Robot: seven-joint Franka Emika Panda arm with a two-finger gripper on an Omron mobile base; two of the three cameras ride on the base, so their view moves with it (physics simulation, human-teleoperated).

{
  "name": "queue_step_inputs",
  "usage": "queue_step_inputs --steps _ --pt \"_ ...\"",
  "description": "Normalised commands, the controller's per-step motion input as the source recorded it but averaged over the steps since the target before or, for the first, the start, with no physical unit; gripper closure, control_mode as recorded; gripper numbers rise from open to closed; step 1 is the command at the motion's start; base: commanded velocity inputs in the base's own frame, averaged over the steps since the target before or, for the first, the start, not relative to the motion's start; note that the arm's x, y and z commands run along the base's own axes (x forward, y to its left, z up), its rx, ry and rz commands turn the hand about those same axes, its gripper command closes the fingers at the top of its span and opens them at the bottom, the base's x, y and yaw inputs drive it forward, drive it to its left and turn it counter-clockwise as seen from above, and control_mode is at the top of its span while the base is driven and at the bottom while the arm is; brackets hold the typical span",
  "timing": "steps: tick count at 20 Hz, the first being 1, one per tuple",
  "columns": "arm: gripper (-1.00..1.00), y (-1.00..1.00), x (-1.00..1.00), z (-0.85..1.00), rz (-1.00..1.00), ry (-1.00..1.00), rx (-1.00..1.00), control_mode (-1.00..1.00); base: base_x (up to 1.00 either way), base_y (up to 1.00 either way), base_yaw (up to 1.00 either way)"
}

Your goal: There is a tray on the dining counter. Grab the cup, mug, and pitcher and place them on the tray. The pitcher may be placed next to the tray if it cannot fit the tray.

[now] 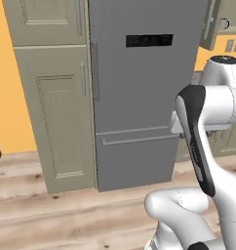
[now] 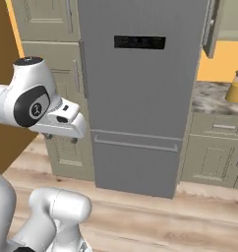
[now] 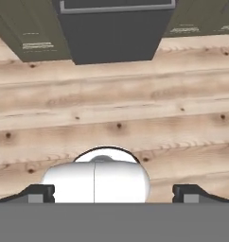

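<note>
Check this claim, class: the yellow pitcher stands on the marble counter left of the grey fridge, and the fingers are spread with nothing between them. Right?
One error: the pitcher stands on the marble counter right of the fridge, per the right base view. The fingers are indeed spread, holding nothing.

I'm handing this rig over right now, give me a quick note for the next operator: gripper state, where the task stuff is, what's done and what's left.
Gripper: open, holding nothing, pointing down at bare wooden floor.
Base: faces the grey fridge, tall cabinets to its left.
Pitcher: orange-yellow liquid, stands on the marble counter right of the fridge in the right base view, untouched.
Cup, mug, tray and dining counter: not located from here.
Done: nothing I can confirm.
Left: pick up pitcher, cup and mug, and set all three on the tray, or the pitcher beside it.
</note>
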Motion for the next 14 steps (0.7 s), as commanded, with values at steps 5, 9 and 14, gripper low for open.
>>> queue_step_inputs --steps 5,9,14 --pt "-1.0 0.0 0.0 0.0 0.0 0.0 0.0 1.0 0.13 -1.0 0.0" --pt "-1.0 0.0 0.0 0.0 0.0 0.0 0.0 1.0 0.44 -1.0 0.0" --pt "-1.0 0.0 0.0 0.0 0.0 0.0 0.0 1.0 0.75 -1.0 0.0"
